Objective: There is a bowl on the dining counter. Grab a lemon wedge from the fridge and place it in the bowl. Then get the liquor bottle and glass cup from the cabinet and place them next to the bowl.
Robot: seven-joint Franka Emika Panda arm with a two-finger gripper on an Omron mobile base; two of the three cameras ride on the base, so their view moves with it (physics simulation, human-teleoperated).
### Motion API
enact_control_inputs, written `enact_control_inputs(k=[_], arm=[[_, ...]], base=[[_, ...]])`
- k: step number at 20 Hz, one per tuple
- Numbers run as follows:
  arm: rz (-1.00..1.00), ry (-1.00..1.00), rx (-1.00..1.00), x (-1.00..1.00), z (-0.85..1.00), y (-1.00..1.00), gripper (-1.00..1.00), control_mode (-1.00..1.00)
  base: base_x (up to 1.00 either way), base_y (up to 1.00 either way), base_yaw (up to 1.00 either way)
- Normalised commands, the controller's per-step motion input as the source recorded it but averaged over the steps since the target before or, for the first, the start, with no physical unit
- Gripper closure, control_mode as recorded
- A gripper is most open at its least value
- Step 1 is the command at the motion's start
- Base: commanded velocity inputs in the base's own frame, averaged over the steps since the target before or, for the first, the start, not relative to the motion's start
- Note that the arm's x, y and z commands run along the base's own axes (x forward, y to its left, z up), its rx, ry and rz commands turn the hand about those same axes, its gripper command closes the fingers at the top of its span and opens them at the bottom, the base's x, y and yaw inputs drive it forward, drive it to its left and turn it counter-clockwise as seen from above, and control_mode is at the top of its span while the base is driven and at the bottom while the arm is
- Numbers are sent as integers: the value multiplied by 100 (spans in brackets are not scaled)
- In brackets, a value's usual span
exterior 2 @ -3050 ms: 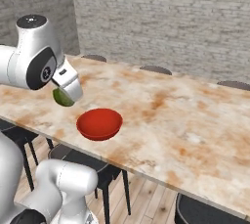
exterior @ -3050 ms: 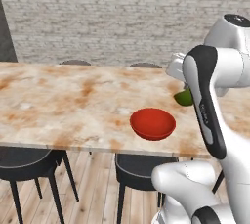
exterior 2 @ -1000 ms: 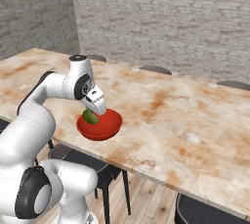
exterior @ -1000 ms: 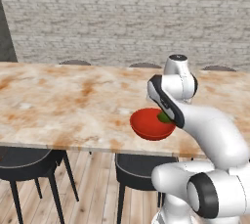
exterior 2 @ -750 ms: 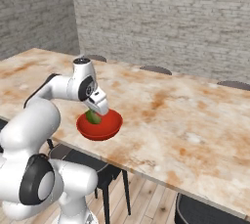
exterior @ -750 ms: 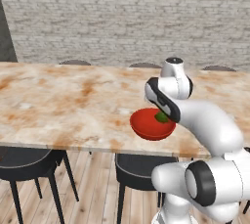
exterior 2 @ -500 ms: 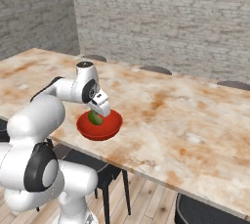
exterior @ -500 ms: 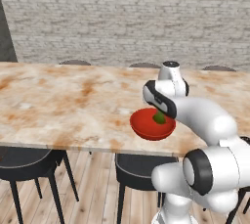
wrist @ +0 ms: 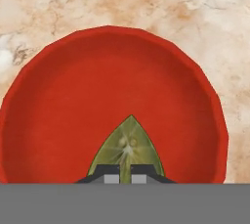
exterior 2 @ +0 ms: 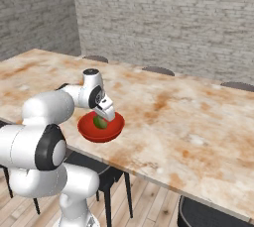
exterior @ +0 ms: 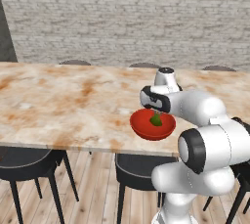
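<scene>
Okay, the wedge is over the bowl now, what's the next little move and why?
Probably open the fingers to drop it: they are shut on the lemon wedge, which hangs inside the rim of the red bowl, so letting go should land it there.

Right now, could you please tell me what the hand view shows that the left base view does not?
The hand view alone shows the pointed, green-yellow face of the lemon wedge pinched between the end effector tips. The left base view alone shows the brick wall, the chairs and the wooden floor. Both show the red bowl on the marble counter.
</scene>
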Motion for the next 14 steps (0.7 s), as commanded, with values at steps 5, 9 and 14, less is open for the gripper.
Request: enact_control_inputs(k=[5, 9, 14], arm=[[0, 0, 0, 6, -34, 0, 100, -100], [0, 0, 0, 14, -27, 0, 100, -100], [0, -1, 0, 8, -10, 0, -100, -100]], base=[[0, 0, 0], [0, 0, 0], [0, 0, 0]])
